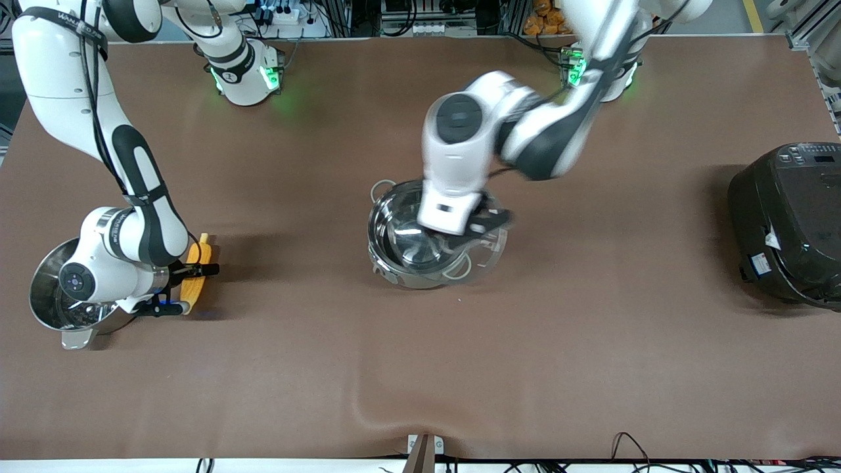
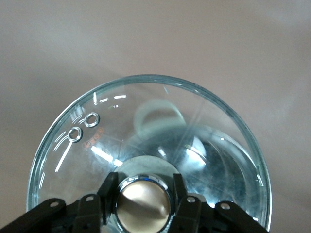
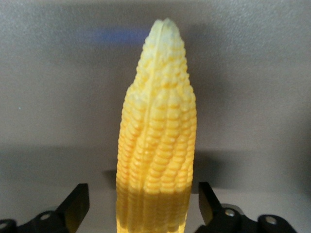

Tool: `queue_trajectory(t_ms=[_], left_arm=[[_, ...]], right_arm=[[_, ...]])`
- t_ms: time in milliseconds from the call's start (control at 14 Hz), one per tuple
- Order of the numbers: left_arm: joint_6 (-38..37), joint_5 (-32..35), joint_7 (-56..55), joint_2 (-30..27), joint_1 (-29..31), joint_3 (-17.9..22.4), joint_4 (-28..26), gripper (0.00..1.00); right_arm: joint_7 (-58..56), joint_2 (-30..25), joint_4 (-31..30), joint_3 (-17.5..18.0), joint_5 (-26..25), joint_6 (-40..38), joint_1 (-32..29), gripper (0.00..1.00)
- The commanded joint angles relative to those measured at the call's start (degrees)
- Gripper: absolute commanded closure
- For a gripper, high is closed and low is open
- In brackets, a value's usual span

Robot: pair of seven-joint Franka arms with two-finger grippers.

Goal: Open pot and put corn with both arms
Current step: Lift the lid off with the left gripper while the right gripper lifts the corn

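Already the left gripper [image 2: 144, 196] pinches the metal knob of the round glass lid [image 1: 483, 246], which hangs tilted over the shiny round steel pot [image 1: 410, 240] at mid-table. Lift it well clear of the rim, toward open cloth. The right gripper [image 3: 143, 206] straddles the yellow corn cob [image 1: 197, 276] lying on the table, fingers wide; close squarely mid-cob.

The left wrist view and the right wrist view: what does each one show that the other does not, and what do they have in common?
Only the left wrist view shows the glass lid, its metal knob clamped between the left gripper fingers, with the pot's loop handle visible through the glass. Only the right wrist view shows the corn standing between the open fingers of the right gripper, which do not touch it. Both show the brown table.
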Motion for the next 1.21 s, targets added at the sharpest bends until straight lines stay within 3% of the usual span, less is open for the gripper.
queue_trajectory(t_ms=[0, 286, 571, 857, 1143], left_arm=[[-6.90, 0.60, 13.96, -6.46, 8.96, -0.71, -3.39, 1.00], [-6.23, 0.68, 28.74, -6.56, 19.60, -0.89, -6.90, 1.00], [4.65, 0.69, 36.68, -7.52, 26.39, -0.89, -19.09, 1.00], [23.70, 0.69, 36.59, -10.42, 29.98, -0.97, -37.55, 1.00], [39.97, 0.69, 36.68, -10.16, 30.44, -0.89, -48.81, 1.00]], right_arm=[[-3.27, -1.83, -1.67, 0.49, 0.46, -0.44, -1.06, 1.00], [-3.28, -2.44, -1.06, 0.58, 0.72, -1.05, -1.15, 1.00], [-7.13, -6.92, 1.66, 2.68, 1.25, -2.02, -0.71, 1.00], [-9.25, -8.77, 11.32, 8.47, 0.73, -11.67, 0.08, 1.00], [-11.63, -9.30, 14.06, 11.48, 0.38, -12.22, 7.61, 1.00]])
